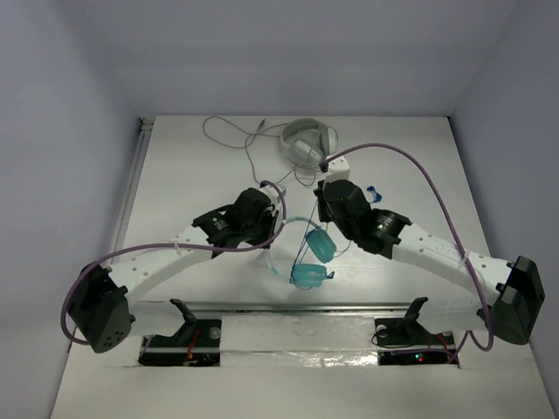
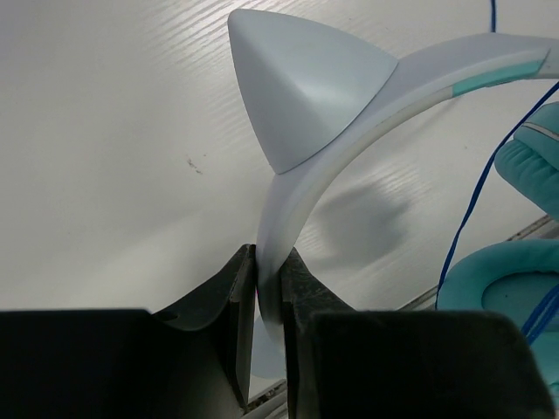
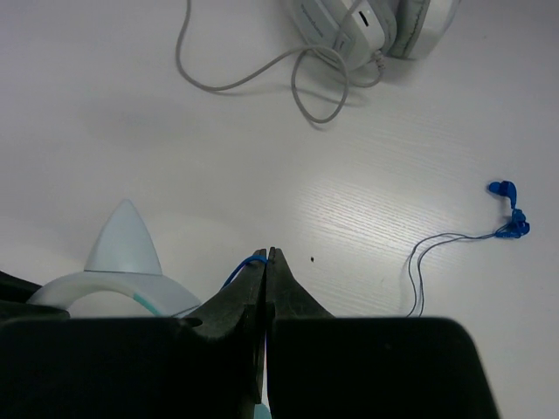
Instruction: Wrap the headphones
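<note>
The teal headphones (image 1: 320, 247) hang between my two grippers above the table, ear cups low and toward the near edge. My left gripper (image 1: 276, 229) is shut on the pale headband (image 2: 288, 196), just below its pointed cat-ear piece (image 2: 306, 87). The teal ear cups (image 2: 502, 279) show at the right of the left wrist view, with the thin blue cable (image 2: 472, 201) running past them. My right gripper (image 3: 266, 255) is shut on the blue cable (image 3: 243, 265), close to the headband (image 3: 96, 292). The cable's free end with its blue earbuds (image 3: 509, 218) lies on the table to the right.
Grey-white headphones (image 1: 307, 140) with a grey cable (image 1: 236, 135) lie at the far middle of the white table; they also show at the top of the right wrist view (image 3: 367, 26). A loose loop of thin blue cable (image 3: 417, 271) lies right of my right gripper.
</note>
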